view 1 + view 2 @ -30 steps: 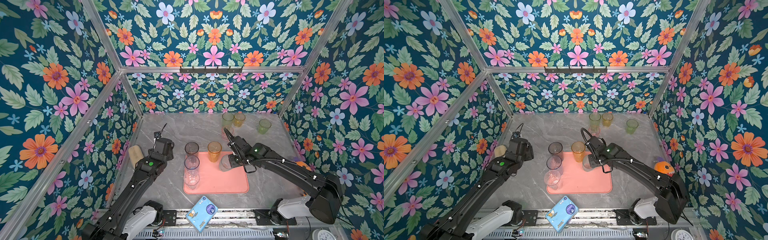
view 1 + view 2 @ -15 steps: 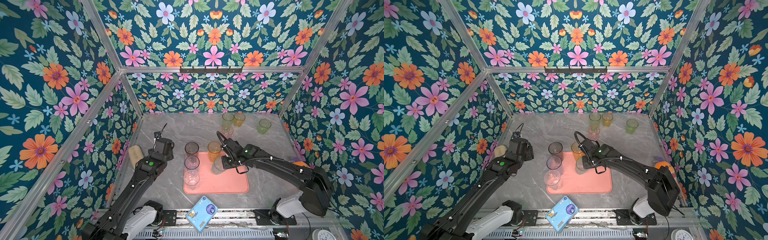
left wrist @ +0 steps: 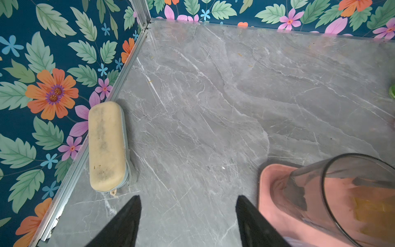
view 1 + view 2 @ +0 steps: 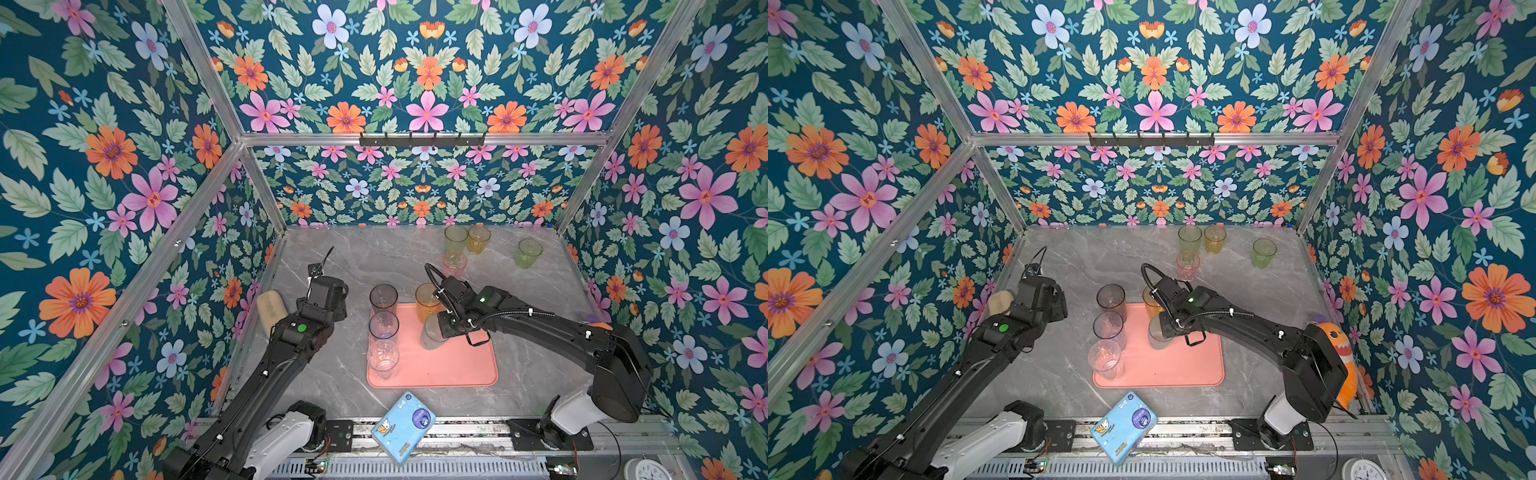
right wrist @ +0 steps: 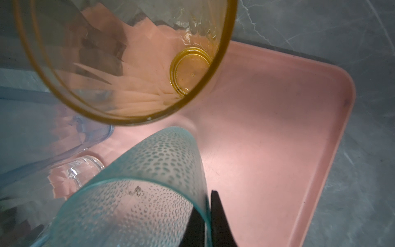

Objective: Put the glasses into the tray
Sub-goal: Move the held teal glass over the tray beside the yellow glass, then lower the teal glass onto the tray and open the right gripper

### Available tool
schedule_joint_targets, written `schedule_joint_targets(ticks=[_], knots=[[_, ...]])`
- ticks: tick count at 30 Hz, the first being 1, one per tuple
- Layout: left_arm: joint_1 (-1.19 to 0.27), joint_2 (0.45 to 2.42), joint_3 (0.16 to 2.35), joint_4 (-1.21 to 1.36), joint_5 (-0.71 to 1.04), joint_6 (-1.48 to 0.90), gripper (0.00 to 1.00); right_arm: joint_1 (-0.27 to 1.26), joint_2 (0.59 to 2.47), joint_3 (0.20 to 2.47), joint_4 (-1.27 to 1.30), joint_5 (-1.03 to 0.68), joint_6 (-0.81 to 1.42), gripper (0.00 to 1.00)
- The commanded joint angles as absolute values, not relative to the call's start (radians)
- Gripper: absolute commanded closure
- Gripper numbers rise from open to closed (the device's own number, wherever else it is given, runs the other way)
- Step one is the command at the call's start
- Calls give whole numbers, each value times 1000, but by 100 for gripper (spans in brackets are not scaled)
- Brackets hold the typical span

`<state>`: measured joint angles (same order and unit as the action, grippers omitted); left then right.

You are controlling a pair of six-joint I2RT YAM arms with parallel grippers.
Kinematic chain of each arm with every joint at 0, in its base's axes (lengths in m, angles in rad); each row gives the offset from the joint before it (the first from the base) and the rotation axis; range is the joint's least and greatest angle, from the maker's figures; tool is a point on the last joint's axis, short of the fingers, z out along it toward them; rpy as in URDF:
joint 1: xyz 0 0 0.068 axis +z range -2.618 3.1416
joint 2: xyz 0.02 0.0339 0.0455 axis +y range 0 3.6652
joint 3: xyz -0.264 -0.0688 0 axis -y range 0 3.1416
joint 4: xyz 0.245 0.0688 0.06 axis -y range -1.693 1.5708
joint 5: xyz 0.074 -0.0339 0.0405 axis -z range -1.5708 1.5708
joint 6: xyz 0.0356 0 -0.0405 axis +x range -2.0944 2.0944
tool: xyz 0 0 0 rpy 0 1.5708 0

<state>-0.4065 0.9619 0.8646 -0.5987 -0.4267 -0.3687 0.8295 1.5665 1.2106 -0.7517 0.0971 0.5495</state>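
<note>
A grey marble table (image 4: 332, 257) fills the lower middle of both top views. On its left side the left gripper (image 3: 188, 198) hangs over bare stone, jaws spread apart with nothing between them. The other arm reaches in from the lower right to the middle. There the right gripper (image 5: 206, 205) is pinched tight on the rim of a teal glass (image 4: 432, 332), one finger inside the wall and one outside.

A salmon-pink tray (image 4: 457, 365) lies low in the middle of the table. The teal glass is over its upper middle, just below an orange glass (image 4: 426, 305) at the tray's top edge. I cannot tell whether the teal base touches the tray.

A blue packet (image 4: 403, 426) sits below the tray at the front rail. A beige case (image 4: 270, 305) lies against the left wall.

Down the tray's left edge stand a grey glass (image 4: 383, 297), a pale blue glass (image 4: 383, 326) and a clear glass (image 4: 382, 359). At the table's upper right, well apart from the tray, a yellow-green glass (image 4: 455, 239) and an amber glass (image 4: 478, 239) stand side by side. A pink glass (image 4: 454, 264) is just below them, and a green glass (image 4: 528, 252) stands further right.
</note>
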Motion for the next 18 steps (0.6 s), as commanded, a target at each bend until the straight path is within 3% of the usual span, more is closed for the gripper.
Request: schedule_joint_targets(ticks=[1,18], knots=[[-405,954,864,-594,-428,-375,28,831,1579,1224,-749,100,559,100],[-405,950,862,-592,-428,-376,27,847,1628,1256,-792,125,554,100]])
